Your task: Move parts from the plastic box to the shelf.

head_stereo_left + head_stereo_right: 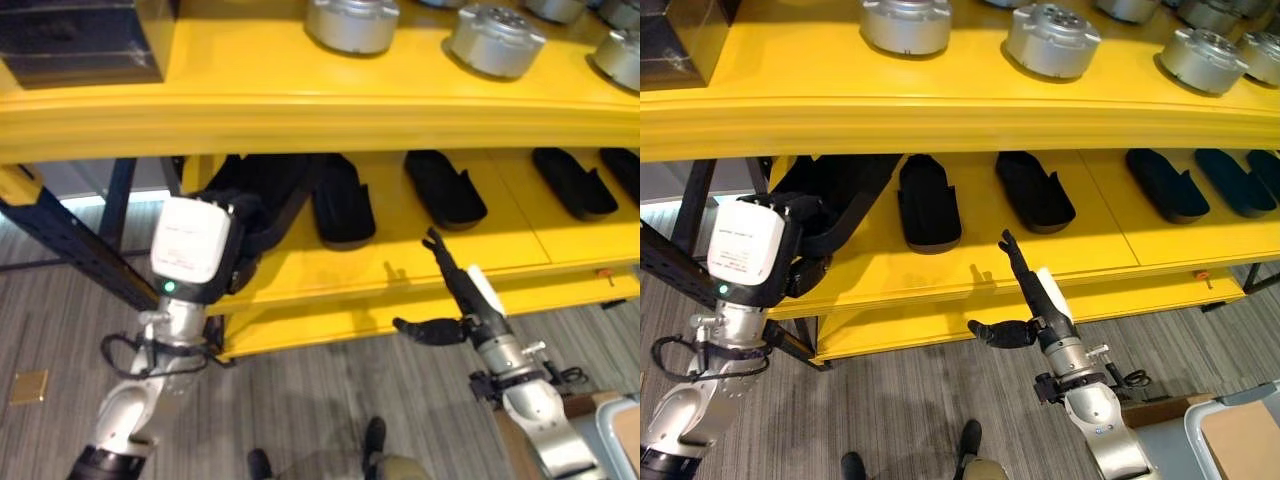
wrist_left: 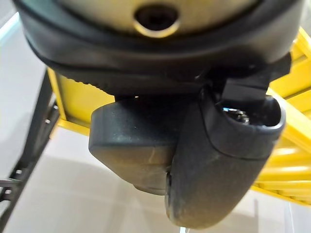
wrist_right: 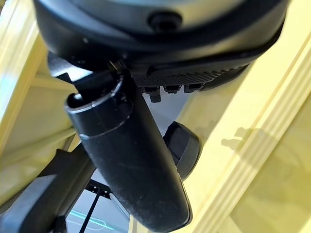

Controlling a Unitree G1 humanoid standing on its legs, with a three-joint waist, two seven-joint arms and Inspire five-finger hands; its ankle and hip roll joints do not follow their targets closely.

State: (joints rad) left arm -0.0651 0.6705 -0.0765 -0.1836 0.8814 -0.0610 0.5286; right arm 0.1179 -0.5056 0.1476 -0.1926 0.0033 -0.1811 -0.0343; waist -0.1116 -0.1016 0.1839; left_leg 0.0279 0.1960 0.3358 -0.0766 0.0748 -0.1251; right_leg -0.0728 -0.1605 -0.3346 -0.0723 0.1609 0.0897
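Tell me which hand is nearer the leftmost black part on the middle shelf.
Left. The left hand is right beside the leftmost black part, at its left; the right hand hangs farther right, in front of the shelf edge.

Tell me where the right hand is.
The right hand is in the head views, right of centre, fingers straight, at the front edge of the yellow shelf holding black parts.

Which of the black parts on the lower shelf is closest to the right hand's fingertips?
The second black part from the robot's left in the row. The right hand points up at the shelf edge just below it; the other parts lie farther to either side.
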